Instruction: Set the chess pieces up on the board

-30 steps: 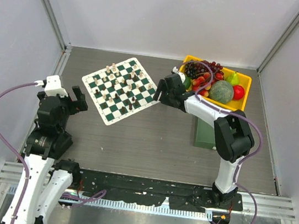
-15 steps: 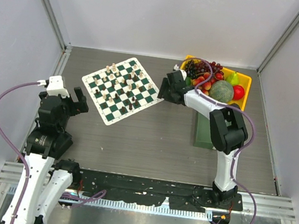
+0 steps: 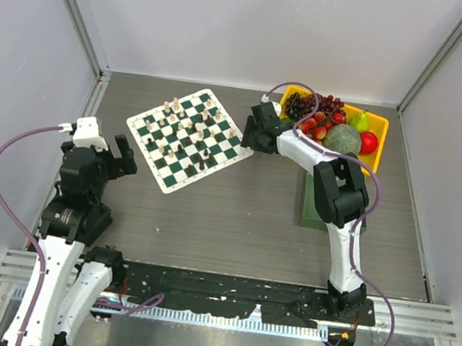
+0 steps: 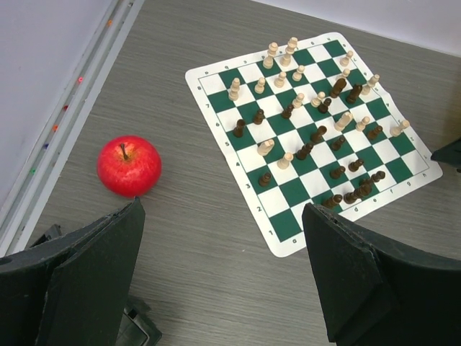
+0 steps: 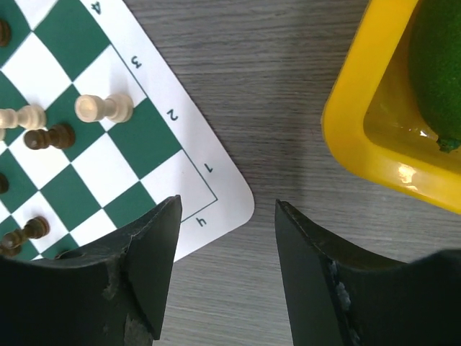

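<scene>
Found board flat on table, chess pieces scattered across its squares, cream and dark mixed. Found right gripper above board's right corner, jaws spread, empty. Found left gripper well off board's near-left side, jaws spread, empty.

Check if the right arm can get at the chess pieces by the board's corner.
Probably yes: the right gripper hangs open above that corner of the board, pieces close by, nothing between them.
</scene>
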